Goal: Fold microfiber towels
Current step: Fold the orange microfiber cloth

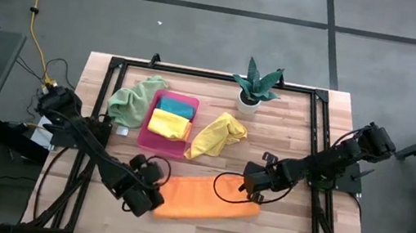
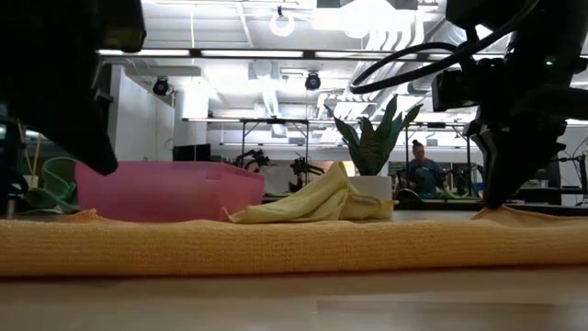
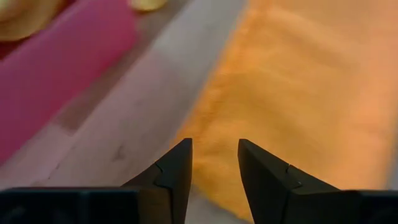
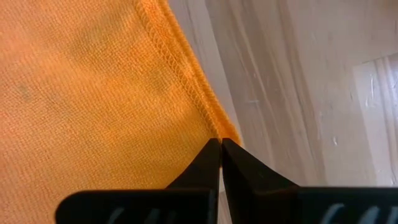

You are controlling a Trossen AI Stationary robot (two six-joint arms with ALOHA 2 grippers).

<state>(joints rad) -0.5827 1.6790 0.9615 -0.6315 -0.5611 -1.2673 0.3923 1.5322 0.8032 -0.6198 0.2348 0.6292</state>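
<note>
An orange towel lies as a long strip on the table near its front edge. My right gripper is shut at the strip's right end. My left gripper is open over the strip's left end; in the left wrist view its fingers stand above the towel's edge, and I cannot tell whether they touch it. A yellow towel lies crumpled right of the pink tray. A yellow towel and a teal towel lie in the tray. A pale green towel lies left of it. My right gripper pinches the orange towel's corner between its two fingertips, at the stitched hem. The fingers come from above, pointing down. The cloth rises slightly at the pinch; the rest lies flat on the table.
A potted plant stands at the table's far edge, right of the middle. Bare wood shows right of the yellow towel. A person sits in the room beyond the table.
</note>
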